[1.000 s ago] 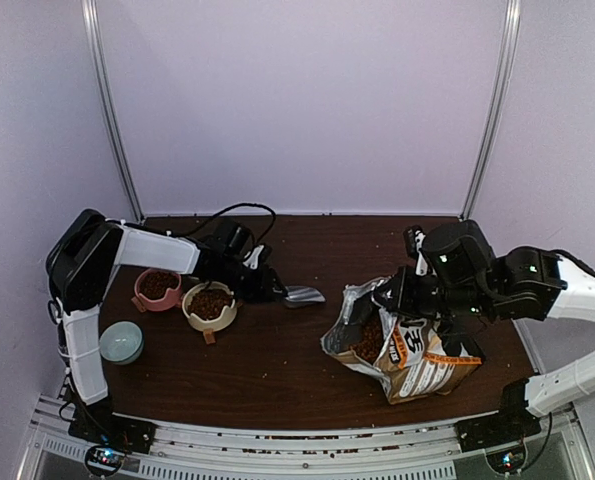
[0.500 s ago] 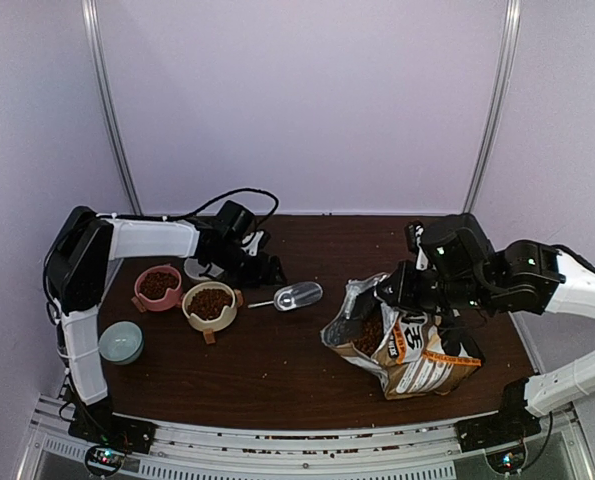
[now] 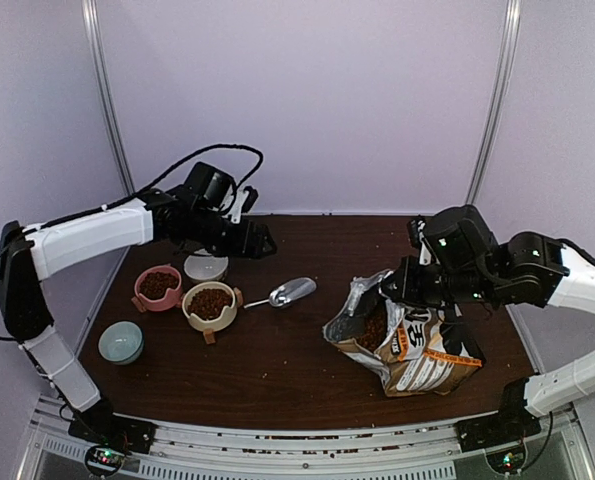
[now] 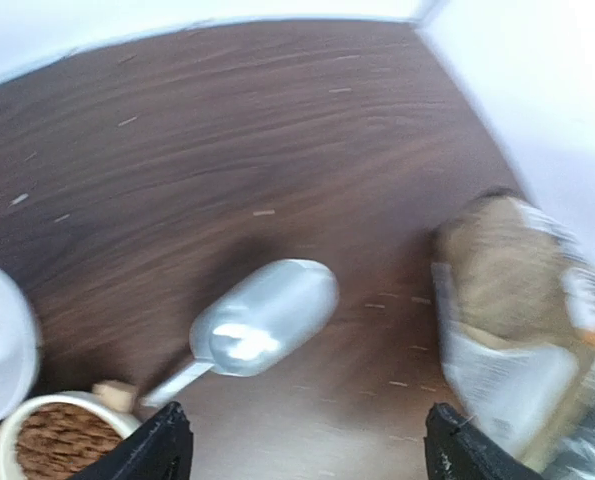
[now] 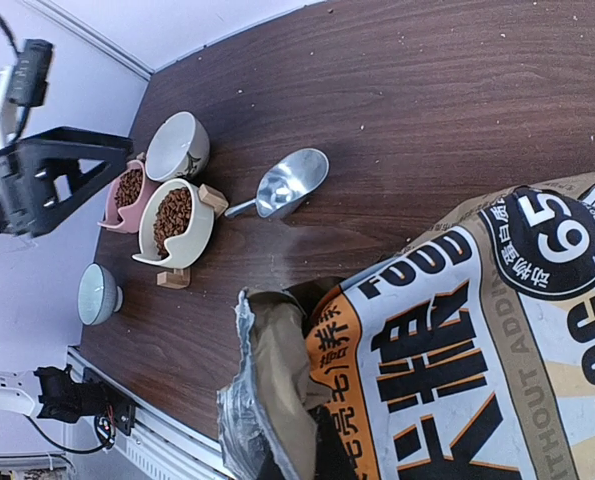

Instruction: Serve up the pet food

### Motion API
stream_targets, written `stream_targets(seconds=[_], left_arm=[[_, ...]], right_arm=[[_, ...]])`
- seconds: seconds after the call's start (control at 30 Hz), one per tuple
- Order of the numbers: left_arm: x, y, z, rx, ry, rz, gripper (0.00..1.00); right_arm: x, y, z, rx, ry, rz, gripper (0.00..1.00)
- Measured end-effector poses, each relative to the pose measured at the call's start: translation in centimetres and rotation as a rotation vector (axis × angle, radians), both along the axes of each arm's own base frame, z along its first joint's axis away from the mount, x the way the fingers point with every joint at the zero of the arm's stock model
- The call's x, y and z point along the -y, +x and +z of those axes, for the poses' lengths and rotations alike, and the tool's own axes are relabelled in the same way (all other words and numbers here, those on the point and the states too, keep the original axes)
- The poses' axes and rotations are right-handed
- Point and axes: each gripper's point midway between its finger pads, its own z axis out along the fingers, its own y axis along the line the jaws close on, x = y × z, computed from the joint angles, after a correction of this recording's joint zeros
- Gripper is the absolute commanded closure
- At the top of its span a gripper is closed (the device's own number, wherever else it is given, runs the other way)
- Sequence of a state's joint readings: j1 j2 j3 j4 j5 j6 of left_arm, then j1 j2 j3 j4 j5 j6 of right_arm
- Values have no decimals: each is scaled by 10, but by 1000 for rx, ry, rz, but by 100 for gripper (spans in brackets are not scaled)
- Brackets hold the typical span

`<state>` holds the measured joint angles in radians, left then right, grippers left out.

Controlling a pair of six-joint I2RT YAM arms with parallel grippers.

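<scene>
Pet food [image 3: 210, 300] fills the cream bowl and also lies in the pink bowl [image 3: 158, 284]. More pet food shows inside the open bag [image 3: 417, 345]. The silver scoop [image 3: 289, 292] lies free on the table, bowl end to the right. My left gripper [image 3: 260, 240] hangs open above and behind it; in the left wrist view the scoop [image 4: 267, 318] sits apart from the wide fingers of the left gripper [image 4: 307, 445]. My right gripper [image 3: 402, 290] is shut on the bag's torn top edge [image 5: 277, 400], holding the mouth up.
A white bowl [image 3: 205, 266] stands behind the cream one, and a pale green bowl [image 3: 121, 342] sits near the left front. The table's back wall is just behind the left arm. Loose kibble lies along the front rail [image 3: 307, 435].
My left gripper opened, let go of the scoop, then rose and drew back to the left. The scoop now rests on the table. The right arm still holds the bag.
</scene>
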<state>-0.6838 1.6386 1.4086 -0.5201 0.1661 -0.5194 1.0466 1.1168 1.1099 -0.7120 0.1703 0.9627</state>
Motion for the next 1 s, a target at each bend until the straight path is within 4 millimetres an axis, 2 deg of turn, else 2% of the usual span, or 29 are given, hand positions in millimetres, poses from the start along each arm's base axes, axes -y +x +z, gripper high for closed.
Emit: stream_targets(seconds=[0.03,0.1,0.2,0.23,0.3,0.37,0.47,0.63,0.77,0.87,1.0], left_arm=[[10,-11,7,8,-16,-31,17],[40,-50,35,41,-111,-125,17],[87,-121,54,24,-239,-287,17],[103,-148,52,-5,-275,-344,17],[118,-179,43,-58,-310,-396,17],[125,-199,32,-107,-333,-408,17],[131,-211,24,-152,-371,-394,17],[137,-206,37,-145,-441,-352,17],[141,-204,37,-159,-456,-342,17],[143,-205,25,-179,-426,-332,17],[135,-205,-5,-208,-318,-282,17]], right_arm=[[0,0,0,0,-4,6,100],[-1,-1,0,1,-7,17,100],[-1,-2,1,4,-4,25,100],[-1,-1,2,6,-2,26,100],[-1,-2,3,12,-1,32,100],[-2,-3,4,18,1,45,100],[-4,-3,4,31,5,67,100],[-6,-4,5,47,6,84,100],[-5,-4,5,57,13,90,100],[-4,-5,6,65,22,91,100],[-2,-6,9,72,32,91,100]])
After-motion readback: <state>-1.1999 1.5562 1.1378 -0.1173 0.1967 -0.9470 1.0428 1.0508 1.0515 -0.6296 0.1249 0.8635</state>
